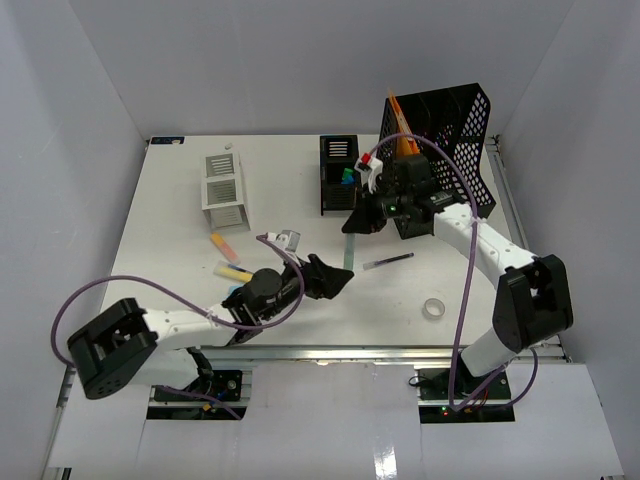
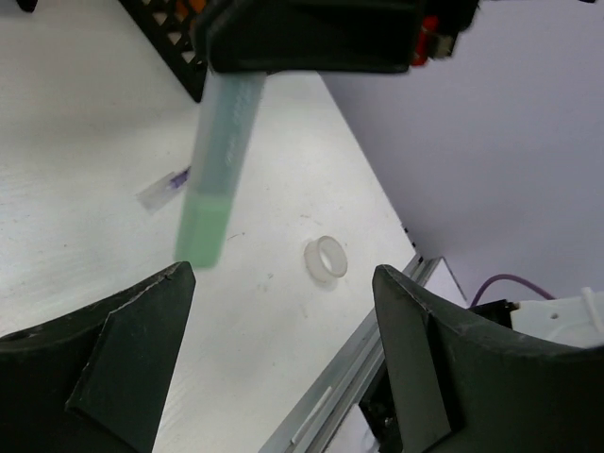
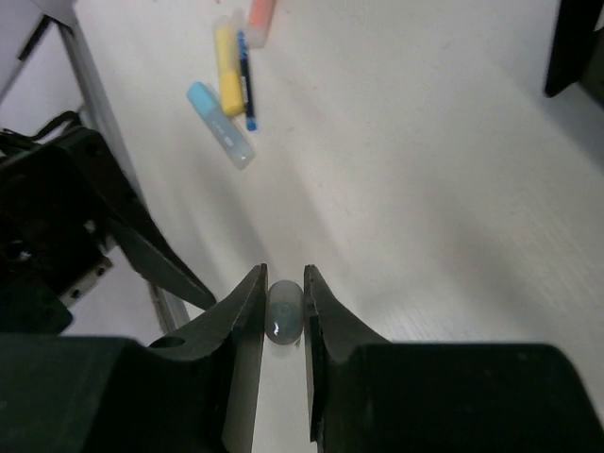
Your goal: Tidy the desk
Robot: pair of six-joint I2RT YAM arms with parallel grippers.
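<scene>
Three mesh containers stand on the flat white surface (image 1: pixel 170 225) under both my end effectors. A tall black basket (image 1: pixel 460 140) just beyond my right end effector (image 3: pixel 283 283) holds orange pieces (image 1: pixel 403 135). A small black holder (image 1: pixel 338 175) left of it holds green and blue bits (image 1: pixel 347 178). A white wire rack (image 1: pixel 224 190) stands far ahead of my left end effector (image 2: pixel 283 283). My right end effector pinches a translucent round marker (image 2: pixel 222 160) with a green end. It hangs above my left end effector, whose jaws are spread wide. A clear tape ring (image 2: pixel 326 260) lies just beyond.
</scene>
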